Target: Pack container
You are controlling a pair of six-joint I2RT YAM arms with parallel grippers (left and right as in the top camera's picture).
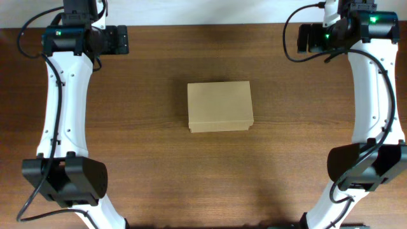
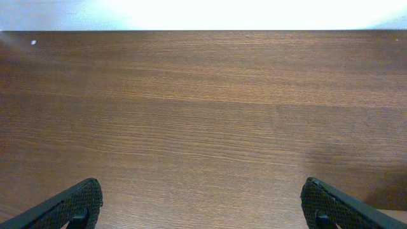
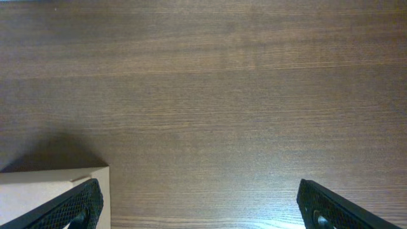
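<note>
**Closed box mid-table, both arms wide of it**

At the far left, the left gripper (image 2: 200,191) hangs over bare table (image 1: 146,127), its fingers spread wide and holding nothing. The box (image 1: 220,107) sits in the middle of the table, well apart from both arms, with its lid (image 1: 216,95) apparently down. At the far right, the right gripper (image 3: 198,189) is likewise spread and empty.

The main risk I see is the box sliding. It looks light, so lifting the lid with one arm could push or tip it unless the other arm steadies it. Nothing to pack shows in any view, so there may be a search for goods.

Only the overhead view shows the whole box and both arms. The right wrist view catches just one box corner at its lower left. The left wrist view shows almost only wood.
</note>
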